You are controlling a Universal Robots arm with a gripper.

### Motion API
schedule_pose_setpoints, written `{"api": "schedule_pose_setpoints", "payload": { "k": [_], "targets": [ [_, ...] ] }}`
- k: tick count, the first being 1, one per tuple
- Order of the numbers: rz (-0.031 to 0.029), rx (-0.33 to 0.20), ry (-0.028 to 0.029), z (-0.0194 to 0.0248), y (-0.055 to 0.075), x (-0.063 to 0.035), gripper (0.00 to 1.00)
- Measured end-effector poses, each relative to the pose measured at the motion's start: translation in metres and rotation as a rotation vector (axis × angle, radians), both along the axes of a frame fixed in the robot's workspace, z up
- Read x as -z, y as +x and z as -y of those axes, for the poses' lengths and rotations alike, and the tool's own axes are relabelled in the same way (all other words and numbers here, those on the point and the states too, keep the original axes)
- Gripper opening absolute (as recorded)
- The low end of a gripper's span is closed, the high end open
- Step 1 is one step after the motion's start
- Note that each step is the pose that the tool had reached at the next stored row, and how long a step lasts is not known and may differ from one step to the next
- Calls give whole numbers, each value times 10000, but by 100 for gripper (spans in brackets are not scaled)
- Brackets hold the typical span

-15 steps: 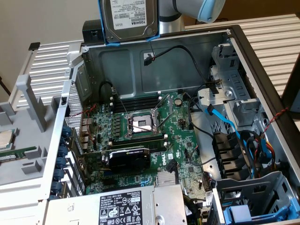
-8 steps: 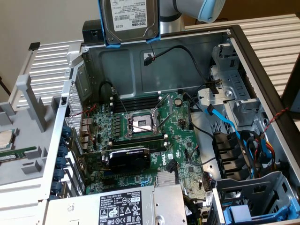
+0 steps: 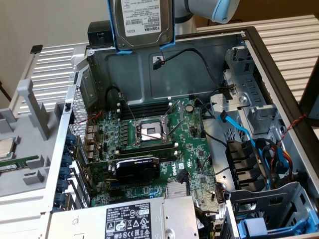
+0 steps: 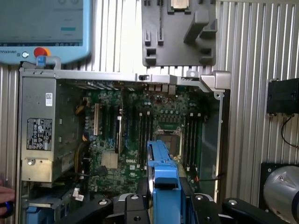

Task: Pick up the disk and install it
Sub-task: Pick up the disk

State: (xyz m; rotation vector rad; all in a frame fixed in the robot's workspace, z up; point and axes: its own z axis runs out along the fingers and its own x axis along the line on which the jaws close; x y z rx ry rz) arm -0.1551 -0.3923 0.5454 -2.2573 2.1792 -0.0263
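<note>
Where the exterior view looks into the open computer case (image 3: 139,74), the disk (image 3: 143,20) hangs in the air above the case's far wall, white label facing out, blue carrier around it. In the wrist view, the gripper (image 4: 164,205) clamps the disk (image 4: 162,172) edge-on between its jaws, over the motherboard (image 4: 140,126).

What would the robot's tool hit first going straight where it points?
Probably the green circuit board, near its square silver processor socket. The silver hard drive in a blue plastic frame that the tool grips would touch first; depth is unclear.
</note>
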Motion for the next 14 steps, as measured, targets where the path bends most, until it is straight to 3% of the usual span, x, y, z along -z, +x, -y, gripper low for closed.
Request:
{"api": "schedule_pose_setpoints", "payload": {
  "k": [4, 14],
  "targets": [
    [2, -1, 0, 7, 100, -44, 36],
    [2, 0, 1, 35, 310, -288, 36]
  ]
}}
